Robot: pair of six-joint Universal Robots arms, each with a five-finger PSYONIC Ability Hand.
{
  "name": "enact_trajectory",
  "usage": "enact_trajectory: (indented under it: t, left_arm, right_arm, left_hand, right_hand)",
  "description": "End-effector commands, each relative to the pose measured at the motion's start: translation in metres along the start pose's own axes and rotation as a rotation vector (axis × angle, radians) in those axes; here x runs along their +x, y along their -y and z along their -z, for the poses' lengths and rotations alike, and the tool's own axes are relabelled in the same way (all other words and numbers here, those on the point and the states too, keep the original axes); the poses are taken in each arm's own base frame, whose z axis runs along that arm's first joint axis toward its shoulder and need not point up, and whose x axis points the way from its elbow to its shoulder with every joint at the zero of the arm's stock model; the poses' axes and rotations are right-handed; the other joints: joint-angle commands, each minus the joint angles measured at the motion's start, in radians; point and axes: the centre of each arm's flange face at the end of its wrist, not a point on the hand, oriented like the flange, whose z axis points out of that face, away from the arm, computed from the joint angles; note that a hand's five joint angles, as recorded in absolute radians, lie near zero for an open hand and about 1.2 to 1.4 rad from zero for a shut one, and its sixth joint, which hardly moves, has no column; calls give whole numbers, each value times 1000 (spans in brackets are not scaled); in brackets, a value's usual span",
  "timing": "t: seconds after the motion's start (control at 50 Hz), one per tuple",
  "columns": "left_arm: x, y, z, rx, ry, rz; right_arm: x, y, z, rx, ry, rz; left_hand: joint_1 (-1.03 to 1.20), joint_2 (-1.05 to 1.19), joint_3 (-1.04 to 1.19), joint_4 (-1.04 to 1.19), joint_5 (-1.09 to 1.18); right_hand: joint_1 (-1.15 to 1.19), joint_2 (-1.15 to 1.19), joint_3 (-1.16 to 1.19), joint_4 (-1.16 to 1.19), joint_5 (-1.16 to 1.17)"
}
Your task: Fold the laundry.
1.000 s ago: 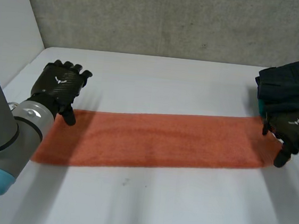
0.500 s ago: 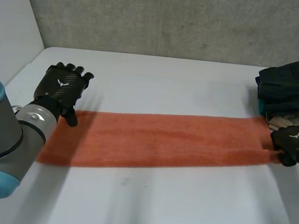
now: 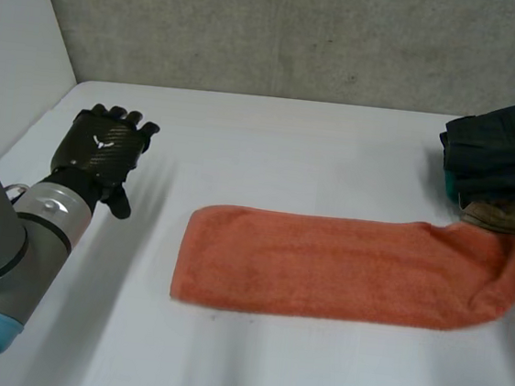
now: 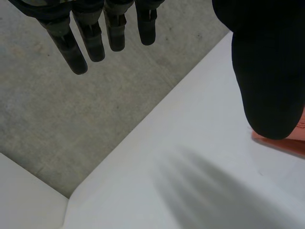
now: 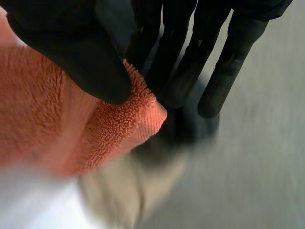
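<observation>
An orange towel lies as a long strip across the white table. Its right end rises off the table at the right edge of the head view. My right hand is shut on that end: the thumb pinches the towel's edge against the fingers. My left hand hovers open at the table's left, fingers straight, holding nothing. It is well clear of the towel's left end, of which a corner peeks out beside its thumb.
A pile of dark folded clothes sits at the back right, with a beige piece at its foot, close to the towel's lifted end. A concrete wall runs behind the table. A white side wall stands at the left.
My right hand closed on the towel's right end and pulled it up and to the right. The whole towel slid right, away from my left hand, which stayed put.
</observation>
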Motion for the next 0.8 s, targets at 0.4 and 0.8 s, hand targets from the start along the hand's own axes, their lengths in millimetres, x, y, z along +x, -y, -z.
enact_trajectory:
  t: [0.4,0.8]
  left_arm:
    - [11,33,0,121,-27,81]
    - [103,39,3,149,-262,60]
  right_arm:
    - [-265,176,124,537,570,29]
    - [-170,51,86,-117,400,-260]
  left_hand:
    - [-18,-36,-39,-29,-50]
    - [-18,-36,-39,-29,-50]
  right_hand:
    - [-941,-1007,-1016,-1025,-999]
    - [-542,-608,-617,-626,-600]
